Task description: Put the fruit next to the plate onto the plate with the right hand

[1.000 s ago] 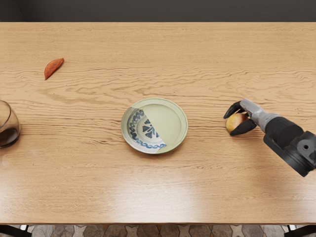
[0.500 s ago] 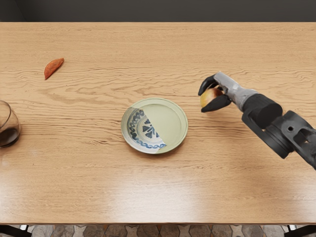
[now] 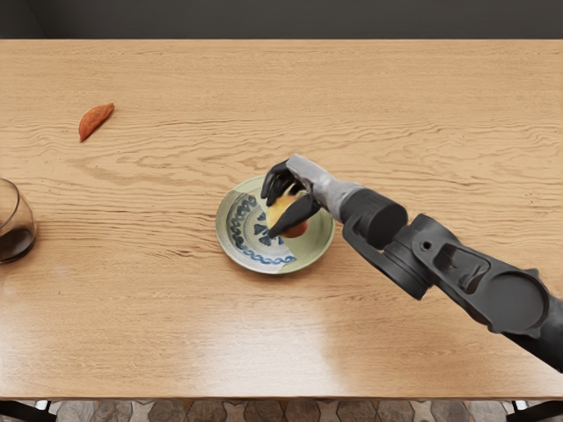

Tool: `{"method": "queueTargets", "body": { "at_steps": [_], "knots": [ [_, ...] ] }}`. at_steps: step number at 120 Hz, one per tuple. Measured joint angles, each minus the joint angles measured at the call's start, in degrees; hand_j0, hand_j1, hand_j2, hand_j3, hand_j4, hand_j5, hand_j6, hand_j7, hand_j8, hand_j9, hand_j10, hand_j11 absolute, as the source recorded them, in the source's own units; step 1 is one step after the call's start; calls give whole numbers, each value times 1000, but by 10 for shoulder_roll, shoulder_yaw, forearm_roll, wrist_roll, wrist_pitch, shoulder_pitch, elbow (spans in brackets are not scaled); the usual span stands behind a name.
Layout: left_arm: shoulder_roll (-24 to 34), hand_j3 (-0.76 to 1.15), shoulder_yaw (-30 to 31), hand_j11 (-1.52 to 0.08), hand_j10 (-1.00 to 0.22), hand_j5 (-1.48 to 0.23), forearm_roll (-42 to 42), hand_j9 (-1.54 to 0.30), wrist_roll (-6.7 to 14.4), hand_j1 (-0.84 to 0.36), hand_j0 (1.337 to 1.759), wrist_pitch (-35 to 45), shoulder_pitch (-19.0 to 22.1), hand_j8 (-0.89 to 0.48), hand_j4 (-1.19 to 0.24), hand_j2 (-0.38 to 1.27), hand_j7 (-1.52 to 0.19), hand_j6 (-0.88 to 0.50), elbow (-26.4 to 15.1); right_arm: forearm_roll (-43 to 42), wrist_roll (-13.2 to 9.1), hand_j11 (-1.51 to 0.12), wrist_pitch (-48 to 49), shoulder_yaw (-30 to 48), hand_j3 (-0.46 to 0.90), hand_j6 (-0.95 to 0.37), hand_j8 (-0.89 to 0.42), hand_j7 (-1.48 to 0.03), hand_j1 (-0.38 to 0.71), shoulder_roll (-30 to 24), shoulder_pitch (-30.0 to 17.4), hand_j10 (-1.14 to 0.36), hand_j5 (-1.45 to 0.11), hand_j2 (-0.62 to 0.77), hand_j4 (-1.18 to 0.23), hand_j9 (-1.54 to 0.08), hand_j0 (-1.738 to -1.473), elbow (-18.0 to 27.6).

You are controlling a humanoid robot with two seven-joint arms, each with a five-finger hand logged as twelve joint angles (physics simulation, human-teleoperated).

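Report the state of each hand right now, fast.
Left hand: not in view.
Right hand: closed on the fruit, over the plate.

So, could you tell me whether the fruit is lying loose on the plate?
No, the right hand is closed around the fruit, holding it over the plate.

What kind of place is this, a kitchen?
Probably a dining spot, though it's a computer-made scene: a wooden table holds a patterned plate, and a glass with dark drink sits at the left edge. The right robot hand holds a fruit over the plate.
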Motion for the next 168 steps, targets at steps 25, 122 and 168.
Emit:
{"method": "queueTargets", "body": {
  "at_steps": [25,122,168],
  "knots": [
    [0,0,0,0,0,0,0,0,0,349,1658,0,0,0,0,0,0,0,0,0,1,-566,-2,-10,0,-399,-255,-552,-75,-6,15,-211,-570,61,-417,-567,-1652,3],
    [0,0,0,0,0,0,0,0,0,349,1658,0,0,0,0,0,0,0,0,678,1,-49,412,390,0,-36,-34,-49,-309,-105,-157,-33,-49,-4,-37,-49,-1658,-104],
    [0,0,-1,0,0,0,0,0,0,349,1658,0,-2,0,0,0,0,0,0,717,1,-36,414,525,0,-26,-26,-36,-317,-131,-229,-26,-36,-4,-27,-36,-1658,-216]
  ]
}}
